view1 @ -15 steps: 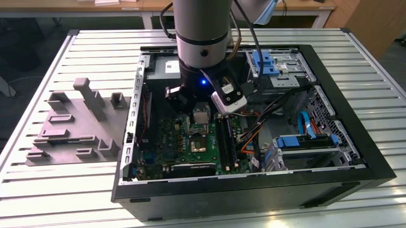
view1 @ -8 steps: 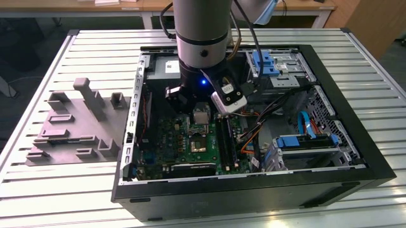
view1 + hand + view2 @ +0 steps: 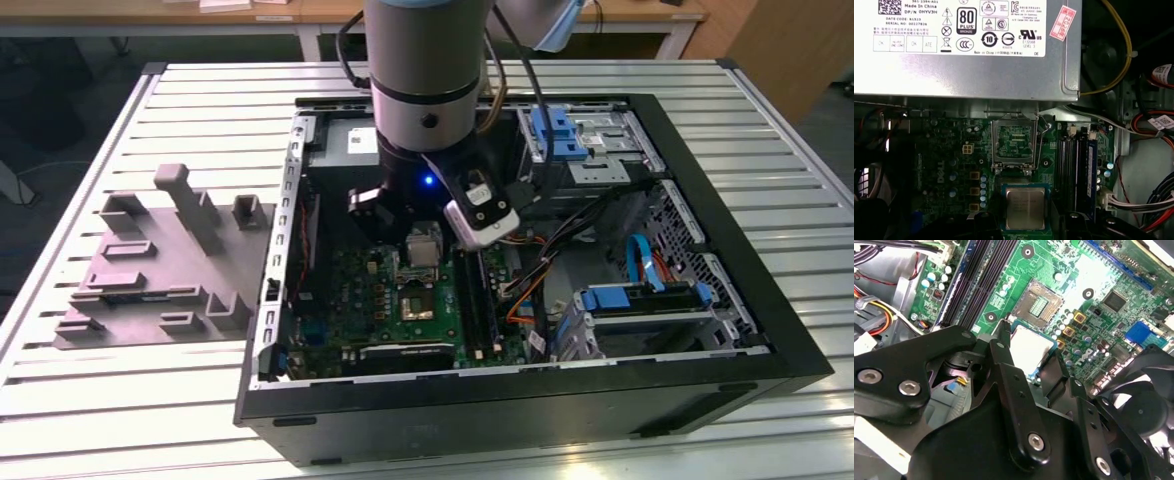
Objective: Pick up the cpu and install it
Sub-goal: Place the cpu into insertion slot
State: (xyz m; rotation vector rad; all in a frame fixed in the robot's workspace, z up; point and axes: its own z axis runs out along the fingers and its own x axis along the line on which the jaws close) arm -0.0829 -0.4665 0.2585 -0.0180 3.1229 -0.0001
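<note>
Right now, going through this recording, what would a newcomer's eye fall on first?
In the exterior view, the arm hangs down into the open black computer case on the slatted table. In both wrist views, the tool grips the silver-topped cpu by its edges, above the green motherboard. The socket's open metal frame lies between the cpu and the grey power supply box.

In the exterior view we look steeply down from high on the open computer case [image 3: 534,415], the arm [image 3: 424,80] entering at twelve o'clock. Both wrist views sit close over the motherboard [image 3: 944,150] [image 3: 1079,270], sharing the cpu [image 3: 1025,208] [image 3: 1028,349].
</note>
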